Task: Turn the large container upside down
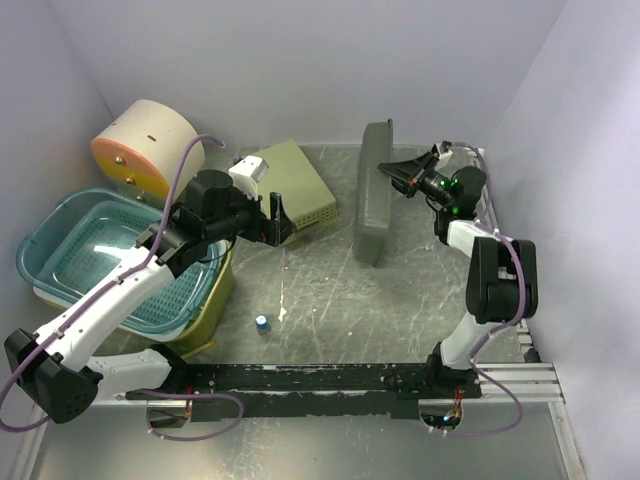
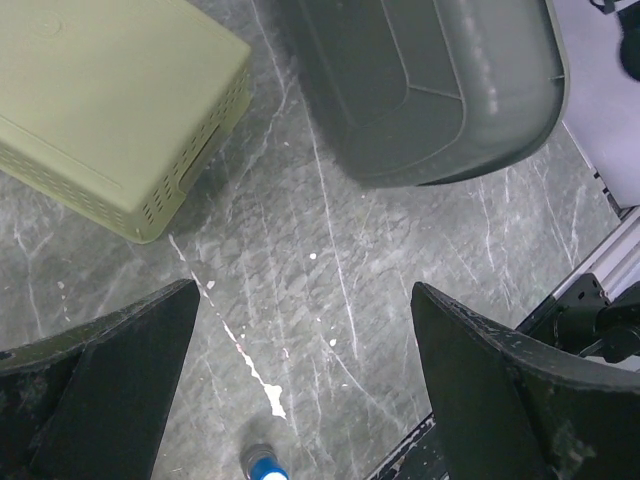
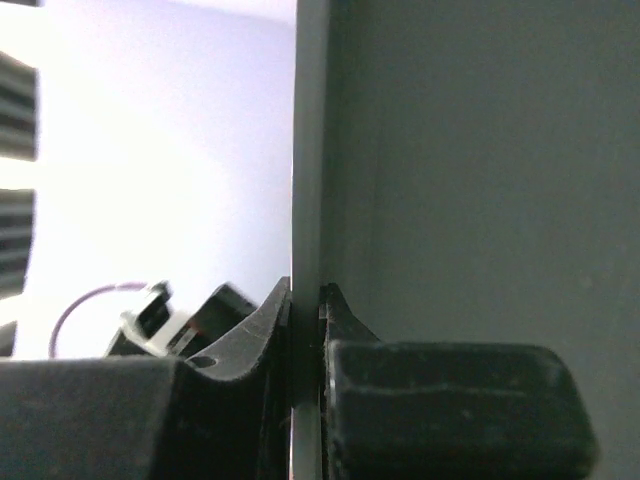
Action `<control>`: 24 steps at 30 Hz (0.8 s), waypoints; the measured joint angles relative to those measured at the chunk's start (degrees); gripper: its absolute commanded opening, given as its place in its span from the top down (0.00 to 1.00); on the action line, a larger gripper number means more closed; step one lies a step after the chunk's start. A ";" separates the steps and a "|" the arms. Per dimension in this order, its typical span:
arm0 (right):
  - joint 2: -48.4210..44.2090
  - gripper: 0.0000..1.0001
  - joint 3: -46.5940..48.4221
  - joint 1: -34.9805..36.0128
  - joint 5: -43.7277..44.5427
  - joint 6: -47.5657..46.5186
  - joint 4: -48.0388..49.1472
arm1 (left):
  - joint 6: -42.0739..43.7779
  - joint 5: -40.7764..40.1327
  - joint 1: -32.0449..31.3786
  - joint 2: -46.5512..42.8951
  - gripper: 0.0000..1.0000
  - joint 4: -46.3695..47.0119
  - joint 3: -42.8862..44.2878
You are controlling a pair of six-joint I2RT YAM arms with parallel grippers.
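Right gripper point(image 3: 305, 310) pinches the thin rim of the grey container point(image 1: 374, 200), which stands on edge just beside the olive box point(image 1: 298, 182). Left gripper point(image 1: 279, 218) gapes wide and empty near that box. Risk: the rim slips out and the container topples the wrong way.

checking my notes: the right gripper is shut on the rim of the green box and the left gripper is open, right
Not the green box: the right gripper is shut on the rim of the grey container, as the right wrist view shows. The left gripper is indeed open.
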 measured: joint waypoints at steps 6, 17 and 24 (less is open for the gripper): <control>10.56 1.00 -3.13 0.07 -2.08 25.33 33.51 | -0.61 1.77 0.00 0.61 0.01 0.76 0.00; 12.76 0.48 -15.06 -9.05 -5.53 29.16 38.10 | -1.64 3.23 0.00 0.85 0.01 1.49 0.00; 4.24 0.19 -13.40 -17.92 -3.06 -2.27 -3.48 | -2.01 3.58 0.00 1.55 0.01 1.53 0.02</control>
